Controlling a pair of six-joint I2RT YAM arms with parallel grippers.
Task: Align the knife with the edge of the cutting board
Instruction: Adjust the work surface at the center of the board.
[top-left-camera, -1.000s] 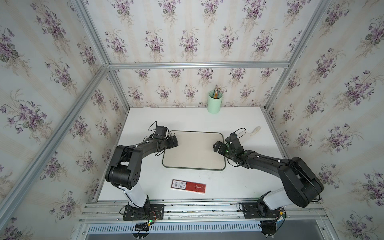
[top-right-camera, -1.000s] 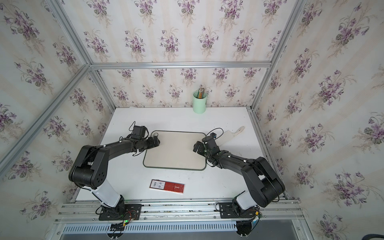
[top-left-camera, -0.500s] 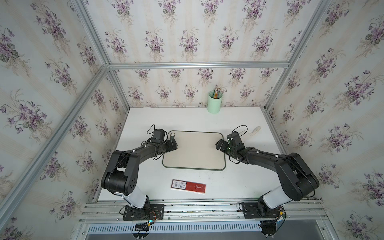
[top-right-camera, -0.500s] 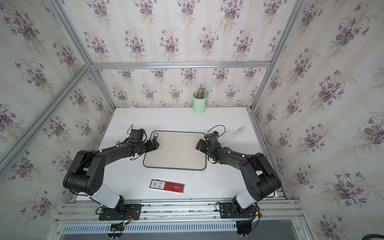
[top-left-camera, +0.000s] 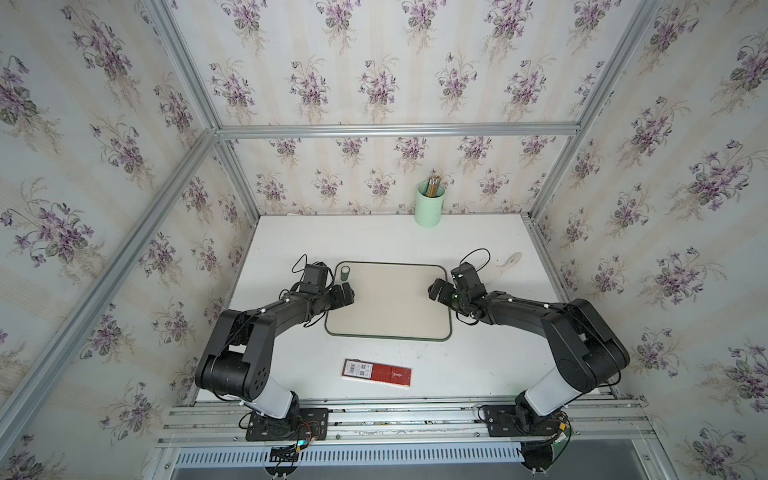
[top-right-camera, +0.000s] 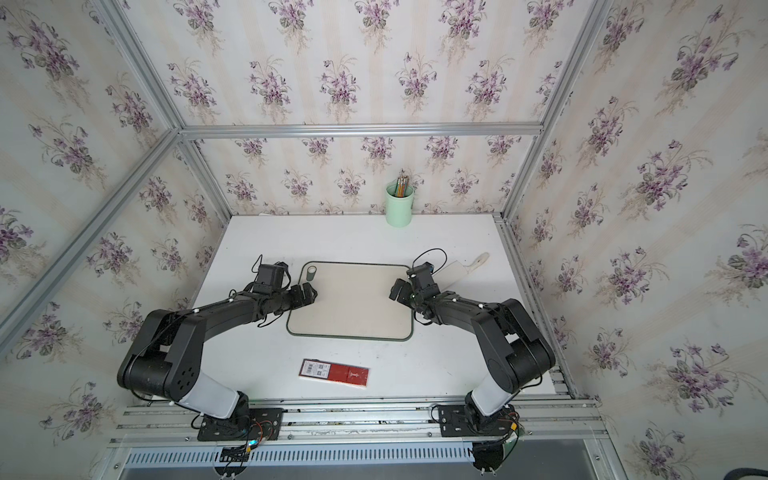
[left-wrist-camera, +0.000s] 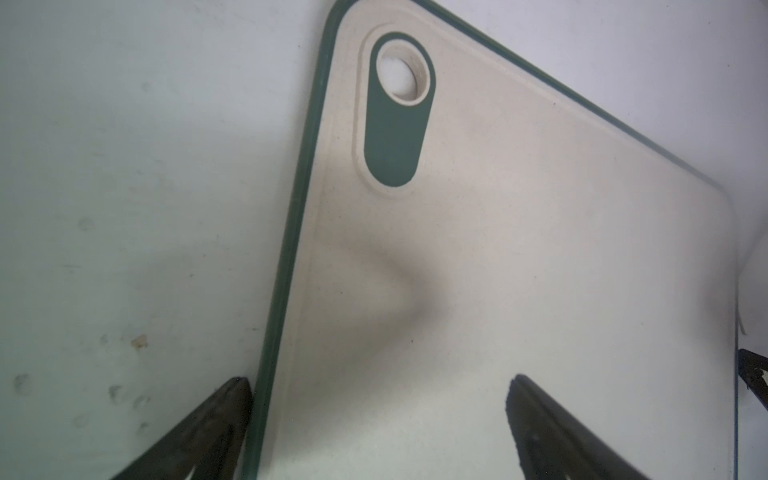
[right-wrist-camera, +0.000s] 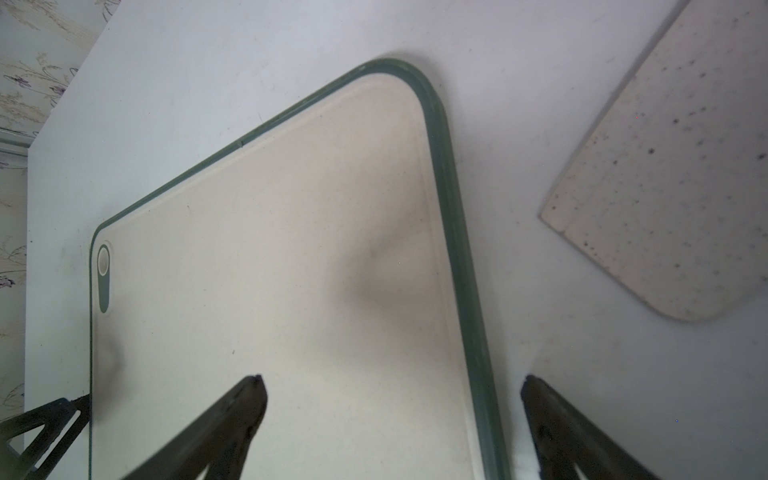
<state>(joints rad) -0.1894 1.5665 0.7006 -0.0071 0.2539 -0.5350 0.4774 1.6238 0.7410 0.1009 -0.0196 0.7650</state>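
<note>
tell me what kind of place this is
Probably a lab robot cell dressed as a home: floral wallpaper on an aluminium frame, a white table with cutting board and knife, left arm and right arm bolted to a rail.

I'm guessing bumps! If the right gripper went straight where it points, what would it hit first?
Probably the cutting board, at its green rim: the open right gripper straddles that edge. How high it hangs is unclear.

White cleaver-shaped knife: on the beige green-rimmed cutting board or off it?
Off. The knife lies flat on the white table, a bare gap separating it from the cutting board.
</note>
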